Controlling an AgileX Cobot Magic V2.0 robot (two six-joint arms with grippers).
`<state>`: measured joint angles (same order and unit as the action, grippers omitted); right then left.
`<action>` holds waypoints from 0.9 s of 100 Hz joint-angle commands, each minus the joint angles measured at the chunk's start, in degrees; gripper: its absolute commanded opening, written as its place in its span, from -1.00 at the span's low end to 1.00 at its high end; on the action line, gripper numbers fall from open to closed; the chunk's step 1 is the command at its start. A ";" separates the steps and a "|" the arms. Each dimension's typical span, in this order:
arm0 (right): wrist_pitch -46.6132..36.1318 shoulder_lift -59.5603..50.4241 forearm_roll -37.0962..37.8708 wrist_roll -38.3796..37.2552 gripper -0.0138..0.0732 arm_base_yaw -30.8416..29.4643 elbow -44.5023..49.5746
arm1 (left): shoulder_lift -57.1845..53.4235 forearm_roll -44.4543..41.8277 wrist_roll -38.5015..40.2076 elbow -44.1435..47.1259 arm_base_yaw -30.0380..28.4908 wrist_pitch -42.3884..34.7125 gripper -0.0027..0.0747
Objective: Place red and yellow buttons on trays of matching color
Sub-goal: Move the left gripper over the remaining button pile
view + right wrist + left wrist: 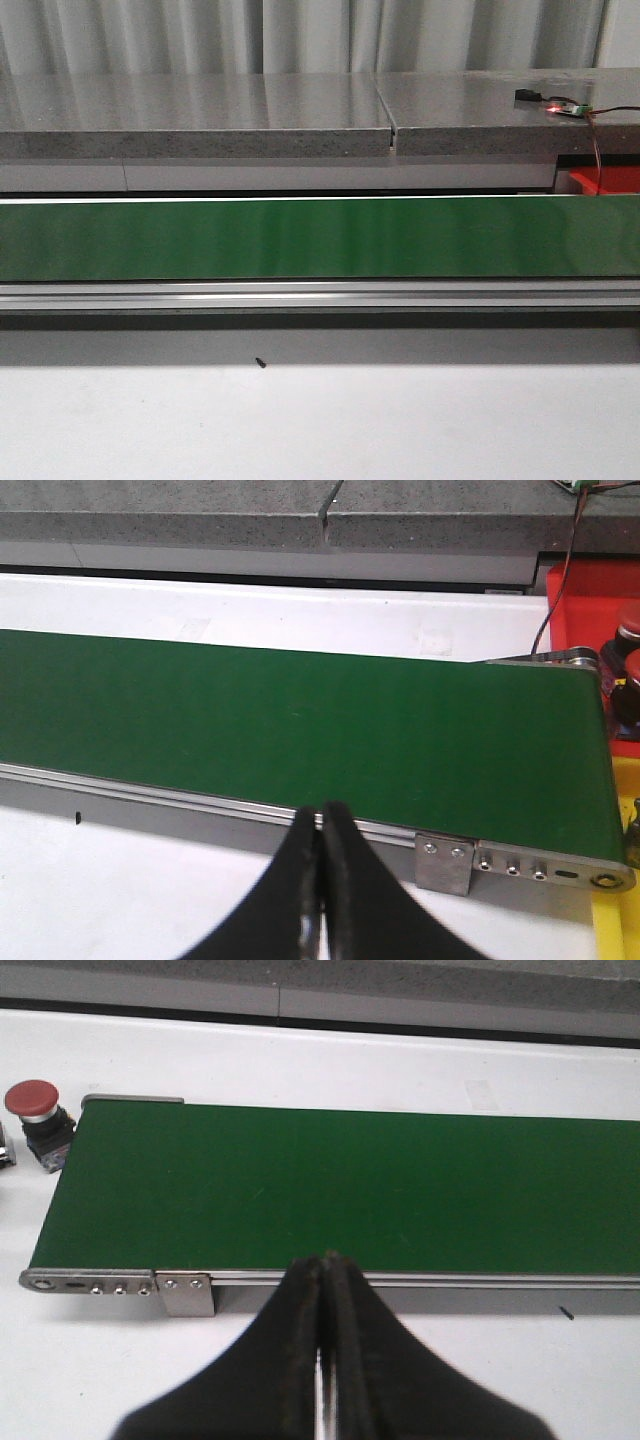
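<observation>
a long green conveyor belt (320,238) with a silver metal side rail runs across the white table (320,425), and nothing lies on the belt in any view. behind it stands a grey speckled stone-like counter (250,115) with a seam in the middle. a red plastic tray (590,590) sits past the belt's right end, and a strip of yellow tray (615,920) shows at the near side of that same end. the left gripper (323,1260), black, has its fingers pressed together just before the belt's near rail, holding nothing. the right gripper (321,810) is likewise pressed together and bare. a red mushroom-head button (35,1115) on a dark base stands on the table just beyond the belt's left end. a small circuit board (562,107) with a lit red light rests on the counter at the right.
</observation>
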<state>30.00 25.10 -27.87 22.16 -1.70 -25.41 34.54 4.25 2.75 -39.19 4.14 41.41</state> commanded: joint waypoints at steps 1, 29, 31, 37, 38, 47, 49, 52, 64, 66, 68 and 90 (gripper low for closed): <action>-4.20 0.15 -1.36 0.55 -0.84 0.03 -1.53 | 3.32 -0.24 1.40 -2.32 -0.65 -5.26 -0.98; -4.08 0.15 -1.36 0.55 -0.84 0.03 -1.53 | 14.46 1.32 -0.21 -8.05 -12.48 -5.45 -0.98; -4.08 0.15 -1.36 0.55 -0.84 0.03 -1.53 | 15.26 1.46 -0.72 -8.54 -13.12 -5.31 -0.98; -4.08 0.15 -1.36 0.55 -0.84 0.03 -1.53 | 17.50 1.47 -0.96 -10.03 -15.41 -5.05 -0.98; -4.08 0.15 -1.36 0.55 -0.84 0.03 -1.53 | 17.76 1.47 -0.96 -10.18 -15.64 -4.94 -0.98; -4.02 0.15 -1.36 0.55 -0.84 0.03 -1.53 | 21.10 1.47 -0.96 -12.26 -18.58 -4.96 -0.98; -4.02 0.15 -1.36 0.55 -0.84 0.03 -1.53 | 21.84 1.47 -0.85 -12.80 -19.32 -4.80 -0.98; -4.02 0.15 -1.36 0.55 -0.84 0.03 -1.53 | 22.83 1.90 -0.85 -13.50 -20.36 -4.51 -0.97; -3.70 0.15 -1.36 0.55 -0.84 0.03 -1.53 | 26.62 4.75 -0.85 -16.12 -25.41 -3.73 -0.80; -3.70 0.15 -1.36 0.55 -0.84 0.03 -1.53 | 27.26 5.03 -0.85 -16.52 -25.95 -3.60 -0.72; -3.70 0.15 -1.36 0.55 -0.84 0.03 -1.53 | 27.91 5.16 -0.85 -16.95 -26.76 -3.20 -0.64; -3.75 0.15 -1.36 0.55 -0.84 0.03 -1.48 | 35.05 5.94 -0.85 -20.15 -33.43 -0.95 0.42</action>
<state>29.96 25.10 -27.91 22.16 -1.70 -25.41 68.22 8.76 1.92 -56.63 -27.42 42.12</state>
